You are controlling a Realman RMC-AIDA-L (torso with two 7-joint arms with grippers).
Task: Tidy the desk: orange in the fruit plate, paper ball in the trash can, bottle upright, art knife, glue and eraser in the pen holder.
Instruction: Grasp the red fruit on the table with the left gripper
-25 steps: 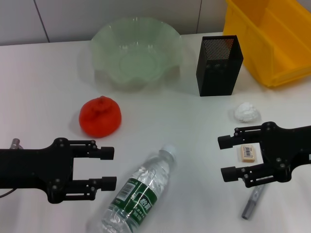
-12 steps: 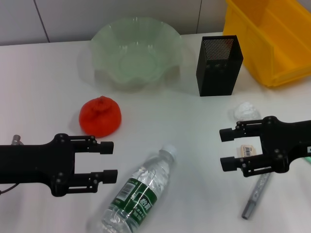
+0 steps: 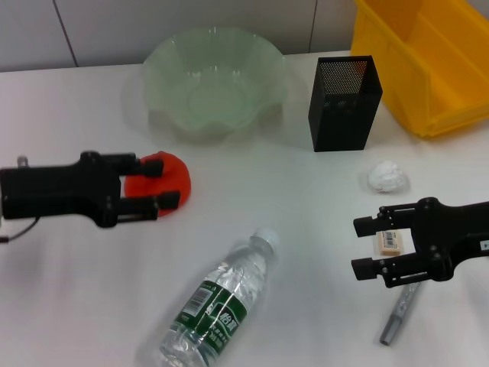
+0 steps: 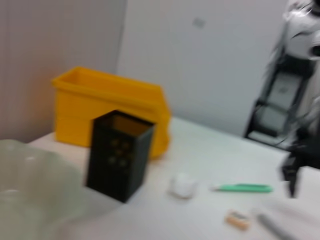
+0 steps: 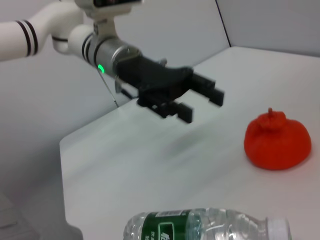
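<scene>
The red-orange orange lies on the white desk in front of the pale-green fruit plate. My left gripper is open, and its fingers overlap the orange in the head view. The right wrist view shows that gripper still apart from the orange. My right gripper is open, with the beige eraser lying on the desk well below its fingers. The paper ball sits just beyond it. The bottle lies on its side. The black mesh pen holder stands beside the yellow trash can.
A grey pen-like stick lies by my right gripper. In the left wrist view a green-handled art knife lies past the paper ball, near the eraser. The desk's far edge meets a grey wall.
My left gripper has moved away from the bottle and forward to the orange. The right gripper has hardly shifted and stays open high above the eraser.
</scene>
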